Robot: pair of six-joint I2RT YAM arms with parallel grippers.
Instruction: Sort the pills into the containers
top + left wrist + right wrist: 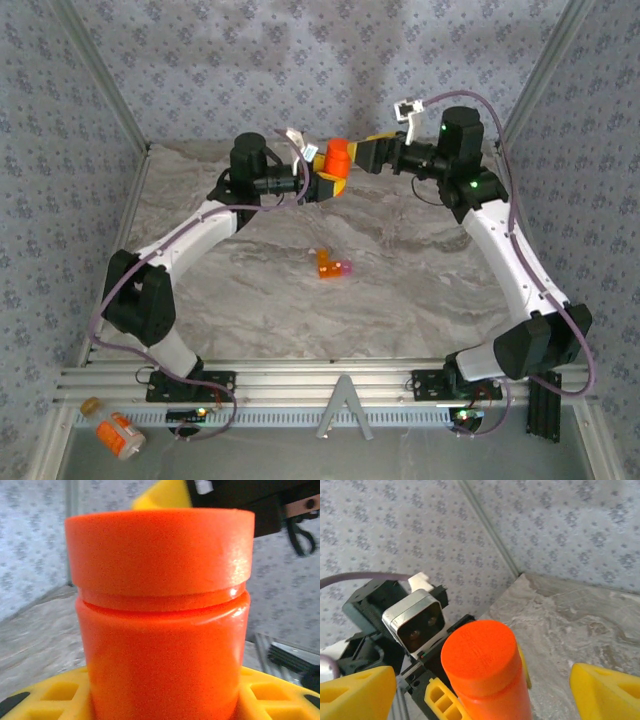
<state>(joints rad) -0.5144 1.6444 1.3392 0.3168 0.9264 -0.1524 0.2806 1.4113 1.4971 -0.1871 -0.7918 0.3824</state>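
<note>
My right pincer [482,690] has bright yellow fingers [355,692]. The pill bottle [160,630] is glossy orange and its cap [479,652] a flatter orange. The table [420,270] is grey-white veined marble. The walls [200,60] are pale blue-grey with a small flower print. The tiny box [326,265] looks orange with a pink end, though it is small here.

Base of pill bottle [162,630] cut off at bottom edge, w/in left gripper [162,707]; small box [333,266] contents too small to tell.
</note>
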